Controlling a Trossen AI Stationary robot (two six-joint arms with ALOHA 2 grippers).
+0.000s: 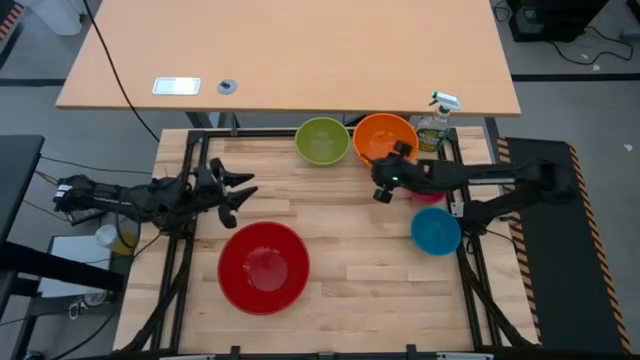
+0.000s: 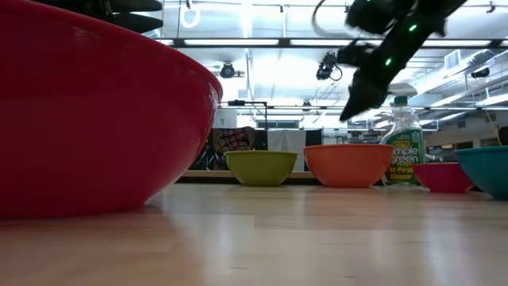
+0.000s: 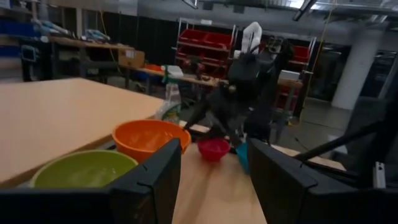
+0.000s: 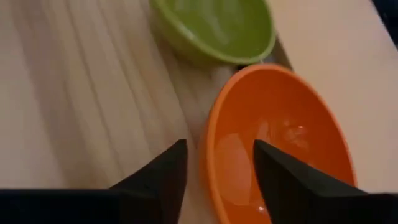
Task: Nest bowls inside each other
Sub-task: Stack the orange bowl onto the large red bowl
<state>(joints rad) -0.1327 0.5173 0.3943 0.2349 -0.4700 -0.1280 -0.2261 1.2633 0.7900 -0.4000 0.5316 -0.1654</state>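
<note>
Five bowls rest on their bases on the wooden table: red [image 1: 263, 267] near the front, lime green [image 1: 322, 141] and orange [image 1: 384, 137] at the far edge, blue [image 1: 436, 231] at the right, and pink [image 1: 430, 197], partly hidden under my right arm. My right gripper [image 4: 217, 165] is open and hovers above the orange bowl's near-left rim [image 4: 211, 134], one finger over the hollow and one outside it; the low view shows it clear of the bowl [image 2: 349, 164]. My left gripper [image 1: 243, 196] is open, in the air at the table's left, beyond the red bowl.
A green spray bottle [image 1: 437, 125] with a white trigger stands at the far right, just right of the orange bowl. A larger tan table [image 1: 290, 55] lies beyond the far edge. Bare wood shows in the table's middle [image 1: 340, 215].
</note>
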